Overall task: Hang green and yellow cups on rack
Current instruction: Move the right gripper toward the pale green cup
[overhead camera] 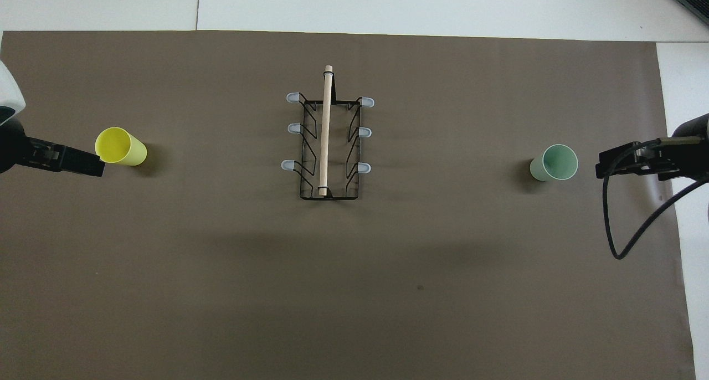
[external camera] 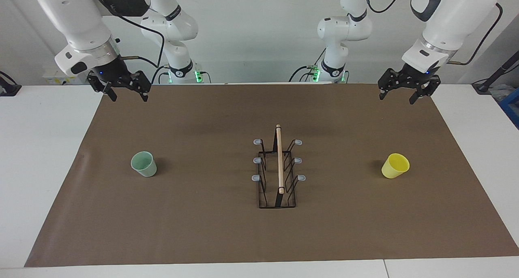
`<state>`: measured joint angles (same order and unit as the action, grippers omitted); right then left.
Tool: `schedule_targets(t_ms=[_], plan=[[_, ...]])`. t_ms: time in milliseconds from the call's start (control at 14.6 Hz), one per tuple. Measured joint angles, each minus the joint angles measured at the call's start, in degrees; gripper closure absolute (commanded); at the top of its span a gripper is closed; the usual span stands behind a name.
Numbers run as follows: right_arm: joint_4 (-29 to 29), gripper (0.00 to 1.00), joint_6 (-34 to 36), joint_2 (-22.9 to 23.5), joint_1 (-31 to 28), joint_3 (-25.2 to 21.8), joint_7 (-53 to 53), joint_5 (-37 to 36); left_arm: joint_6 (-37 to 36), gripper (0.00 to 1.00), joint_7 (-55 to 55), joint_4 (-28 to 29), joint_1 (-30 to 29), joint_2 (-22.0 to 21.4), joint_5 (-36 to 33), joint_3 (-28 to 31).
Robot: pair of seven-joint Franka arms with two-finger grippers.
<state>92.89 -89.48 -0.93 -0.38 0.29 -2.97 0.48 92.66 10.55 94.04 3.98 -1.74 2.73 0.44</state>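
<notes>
Facing view first, from the robots' side outward: I see my right gripper hanging with fingers spread high above the mat's right-arm end, about level with the green cup, holding nothing. My left gripper hangs the same way, fingers spread and empty, high above the mat's left-arm end, about level with the yellow cup. The rack stands upright mid-mat, its prongs bare. The green cup sits toward the right arm's end, the yellow cup toward the left arm's end, both well apart from the rack.
</notes>
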Motion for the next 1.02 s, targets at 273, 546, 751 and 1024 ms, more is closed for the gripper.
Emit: schedule_targets(t_ms=[273,546,751,1024], plan=[[0.0,0.0,0.05,-0.01,-0.02,0.0,0.0,0.0,0.0,0.0,0.0,0.0,0.0,0.0,0.0,0.0],[1.83,0.0,1.17,-0.95,-0.58,-0.12,0.0,0.0,0.0,0.0,0.0,0.0,0.0,0.0,0.0,0.0],[4.35,0.0,0.97,-2.0,-0.39,0.12,0.0,-0.01,0.0,0.0,0.0,0.0,0.0,0.0,0.0,0.0],[4.44,0.0,1.95,2.47,-0.45,0.13,0.0,-2.43,0.0,0.0,0.0,0.0,0.0,0.0,0.0,0.0]])
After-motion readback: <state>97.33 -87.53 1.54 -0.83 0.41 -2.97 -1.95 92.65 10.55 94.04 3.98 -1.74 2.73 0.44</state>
